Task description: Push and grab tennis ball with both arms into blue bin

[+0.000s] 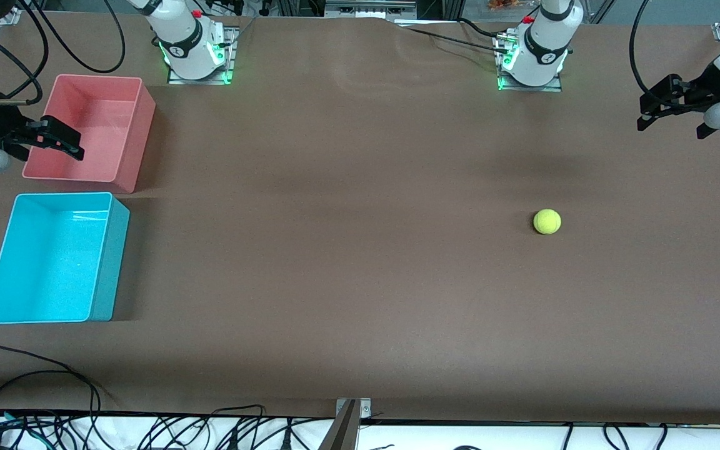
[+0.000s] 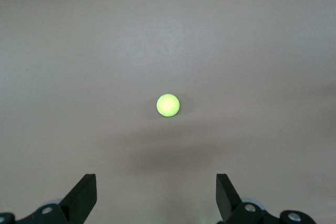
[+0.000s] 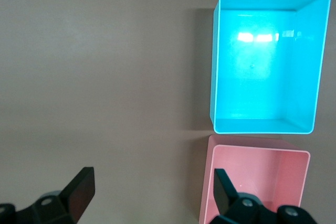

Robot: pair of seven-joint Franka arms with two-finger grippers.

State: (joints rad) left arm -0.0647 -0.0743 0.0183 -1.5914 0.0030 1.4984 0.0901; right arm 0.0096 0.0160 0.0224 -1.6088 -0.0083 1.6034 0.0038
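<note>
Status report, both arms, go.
Left gripper open, over bare table. Right gripper open over pink bin. Tennis ball untouched; path to blue bin unobstructed.

Yellow-green tennis ball (image 1: 547, 221), cyan-blue bin (image 1: 110, 262), pink bin (image 1: 138, 134), brown table (image 1: 335, 250)

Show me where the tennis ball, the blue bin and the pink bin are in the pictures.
tennis ball (image 1: 547, 221), front view, middle of the ball.
blue bin (image 1: 109, 262), front view, outer side wall.
pink bin (image 1: 138, 140), front view, outer side wall.
</note>
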